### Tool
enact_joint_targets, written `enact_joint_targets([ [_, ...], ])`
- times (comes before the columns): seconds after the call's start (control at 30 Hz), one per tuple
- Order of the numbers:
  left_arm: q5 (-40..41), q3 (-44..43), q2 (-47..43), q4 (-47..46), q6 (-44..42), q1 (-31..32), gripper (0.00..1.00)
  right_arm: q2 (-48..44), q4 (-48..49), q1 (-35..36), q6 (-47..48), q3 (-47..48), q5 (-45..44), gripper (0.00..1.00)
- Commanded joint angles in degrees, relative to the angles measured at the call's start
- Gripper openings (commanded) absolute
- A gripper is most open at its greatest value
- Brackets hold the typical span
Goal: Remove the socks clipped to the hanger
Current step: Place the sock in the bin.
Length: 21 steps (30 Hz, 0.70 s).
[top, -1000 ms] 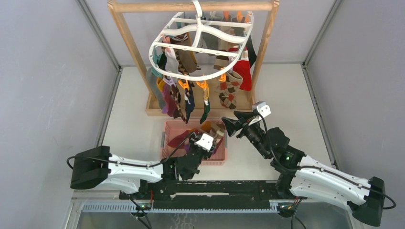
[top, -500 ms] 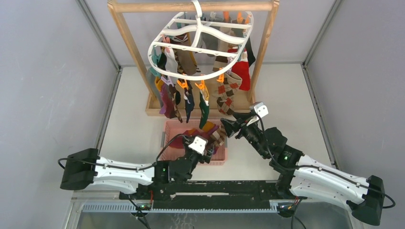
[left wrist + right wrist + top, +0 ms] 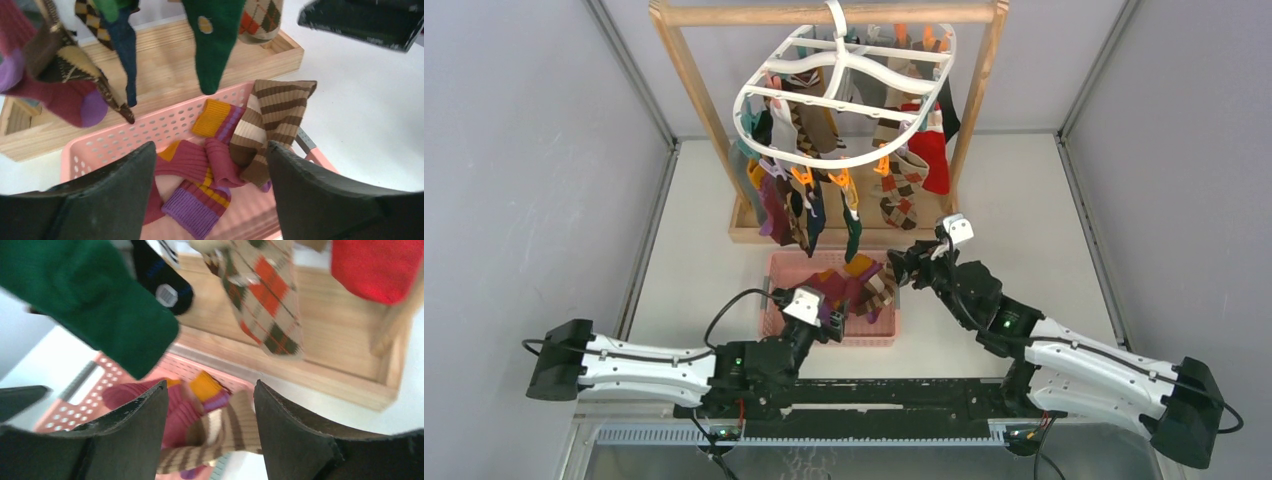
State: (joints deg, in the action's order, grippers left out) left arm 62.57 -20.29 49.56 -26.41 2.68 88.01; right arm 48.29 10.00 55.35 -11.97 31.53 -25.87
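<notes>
Your left fingers (image 3: 115, 195) and right fingers (image 3: 295, 430) are both released, empty, at the pink plastic basket (image 3: 100, 145) on the bench. The many-patterned fabric socks (image 3: 904, 195) hang clipped on the white plastic oval hanger (image 3: 844, 52) just beyond it.

Lab cell, grey partition walls (image 3: 524, 150)

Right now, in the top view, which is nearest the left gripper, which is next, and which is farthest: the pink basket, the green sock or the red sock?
1. pink basket: right under the left gripper.
2. green sock: hanging just beyond the basket, near the middle.
3. red sock: farthest, hanging further back on the right.
</notes>
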Motion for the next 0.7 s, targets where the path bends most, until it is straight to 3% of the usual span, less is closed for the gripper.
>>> enact_joint_targets([
  [0.0, 6.36, 2.23, -4.83, 1.69, 0.71, 0.04, 0.89, 0.53, -1.09, -5.64, -7.30, -3.38, 1.72, 0.71],
  [0.07, 7.58, 3.20, -7.35, 2.57, 1.02, -0.65, 0.99, 0.84, 0.23, -8.99, -9.04, -5.76, 5.06, 0.71],
  [0.27, 2.20, 6.09, -13.13, 5.83, 5.99, -6.37, 1.00, 3.07, 3.40, -13.56, -11.33, -9.22, 11.80, 0.72],
  [0.67, -0.16, 4.74, -4.28, 3.26, 7.51, -9.93, 1.00, 9.27, 12.47, -16.24, -13.93, -12.19, 21.15, 0.73],
])
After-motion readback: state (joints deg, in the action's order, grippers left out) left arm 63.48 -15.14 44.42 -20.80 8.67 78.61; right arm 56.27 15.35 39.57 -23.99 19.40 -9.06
